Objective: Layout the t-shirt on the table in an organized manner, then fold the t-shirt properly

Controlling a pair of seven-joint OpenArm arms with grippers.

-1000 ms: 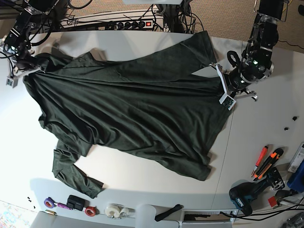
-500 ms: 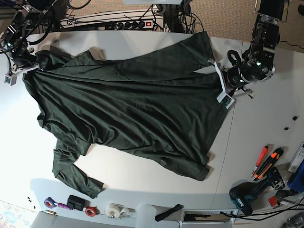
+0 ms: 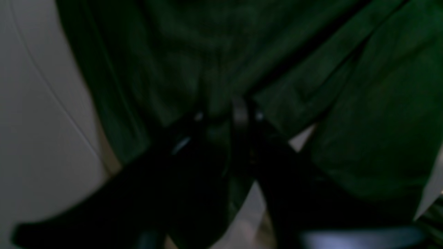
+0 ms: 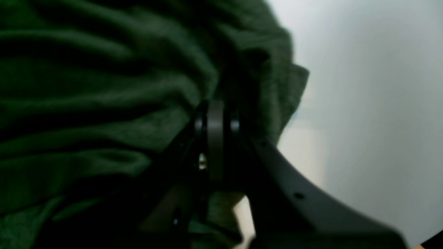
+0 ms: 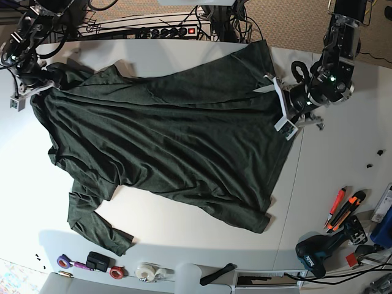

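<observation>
One t-shirt [image 5: 171, 141], one table [image 5: 184, 55], two arms in view. Along the table's near edge: two tape rolls [image 5: 147, 271], a small black box [image 5: 97, 261], a purple-and-red item [image 5: 73, 264] I can't identify. Near right corner: one cordless drill [image 5: 318, 250], two orange-handled cutters [image 5: 342, 208]. One power strip [image 5: 171, 30] behind the far edge.

T-shirt lies spread across the left panel of the table, running from the far left corner diagonally toward the seam. It's wrinkled, not flat. One long sleeve trails toward the near left corner with its cuff near the tape rolls. The hem side reaches the seam, and one corner points at the far edge.

Right gripper [image 5: 27, 86] sits at the far left corner, arm reaching in from behind the far edge and angled down. In the right wrist view its fingers [image 4: 216, 138] are pressed together with bunched green fabric around the tips: pinching the shirt edge.

Left gripper [image 5: 283, 113] is at the shirt's edge by the seam, arm coming from the far right corner, wrist turned so the white finger lies along the fabric edge. The left wrist view is dark and blurred; the gripper [image 3: 221, 117] tips show a narrow gap with cloth right at them. Can't tell if that's a pinch or a release.
</observation>
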